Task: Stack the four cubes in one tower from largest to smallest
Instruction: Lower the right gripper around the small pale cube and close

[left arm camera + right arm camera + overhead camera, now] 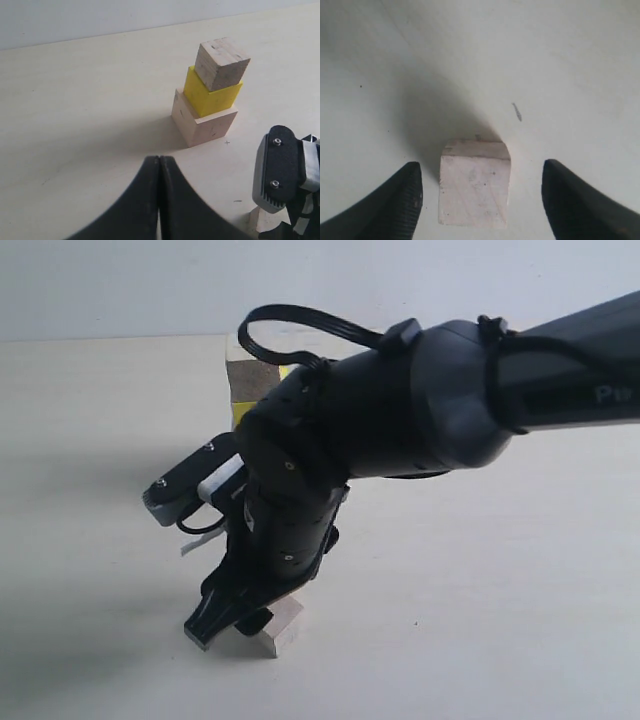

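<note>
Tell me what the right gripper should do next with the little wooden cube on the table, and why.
Probably close the right gripper on the little cube. Its fingers stand open on either side of the cube, with a gap on each side, so nothing is held yet. The tower has only three cubes, and its top one is bare, ready for this last one.

Table (90, 440): pale cream, matte, flat; fills most of each view. Wall (110, 285): pale grey-blue, plain, meets table's far edge in straight line. Short dark streak (517, 111) on tabletop in right wrist view; scuff or stain, too blurred to tell. Tiny dark speck (361, 86) well apart from it. Small cross-like mark (227, 142) on tabletop, left wrist view. Soft grey shadow (85, 645) across table, exterior view.
</note>
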`<move>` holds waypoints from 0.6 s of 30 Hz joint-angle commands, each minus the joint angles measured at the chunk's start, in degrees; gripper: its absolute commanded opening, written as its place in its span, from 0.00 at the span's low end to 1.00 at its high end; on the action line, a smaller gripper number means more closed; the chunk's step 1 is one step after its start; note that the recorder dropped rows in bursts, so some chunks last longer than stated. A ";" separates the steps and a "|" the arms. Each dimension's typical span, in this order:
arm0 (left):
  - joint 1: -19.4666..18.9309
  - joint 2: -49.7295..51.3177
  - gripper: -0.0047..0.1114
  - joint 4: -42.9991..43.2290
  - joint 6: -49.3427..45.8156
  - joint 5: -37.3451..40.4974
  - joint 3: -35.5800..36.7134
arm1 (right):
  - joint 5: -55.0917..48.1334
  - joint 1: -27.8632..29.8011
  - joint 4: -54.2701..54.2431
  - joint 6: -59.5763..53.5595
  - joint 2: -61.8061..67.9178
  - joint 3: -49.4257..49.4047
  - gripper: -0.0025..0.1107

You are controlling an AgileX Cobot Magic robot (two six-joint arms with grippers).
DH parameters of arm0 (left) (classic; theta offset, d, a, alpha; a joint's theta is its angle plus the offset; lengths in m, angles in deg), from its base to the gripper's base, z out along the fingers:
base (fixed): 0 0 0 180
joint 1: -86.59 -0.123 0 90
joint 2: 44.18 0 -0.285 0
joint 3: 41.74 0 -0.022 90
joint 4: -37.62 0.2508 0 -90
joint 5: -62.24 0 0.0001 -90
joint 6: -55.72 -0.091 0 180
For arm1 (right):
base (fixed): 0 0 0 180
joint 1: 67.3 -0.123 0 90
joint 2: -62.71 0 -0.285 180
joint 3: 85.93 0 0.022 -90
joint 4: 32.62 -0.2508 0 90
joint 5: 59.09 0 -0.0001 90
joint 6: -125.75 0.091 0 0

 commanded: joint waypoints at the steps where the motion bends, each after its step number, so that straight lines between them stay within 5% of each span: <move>1: 0.09 0.20 0.04 -0.62 -0.22 -0.03 0.17 | -7.78 -0.08 0.31 0.24 2.65 5.84 0.59; 18: 0.09 0.20 0.04 -0.62 -0.44 -0.15 0.17 | -6.17 -0.08 -1.29 0.24 5.66 5.83 0.59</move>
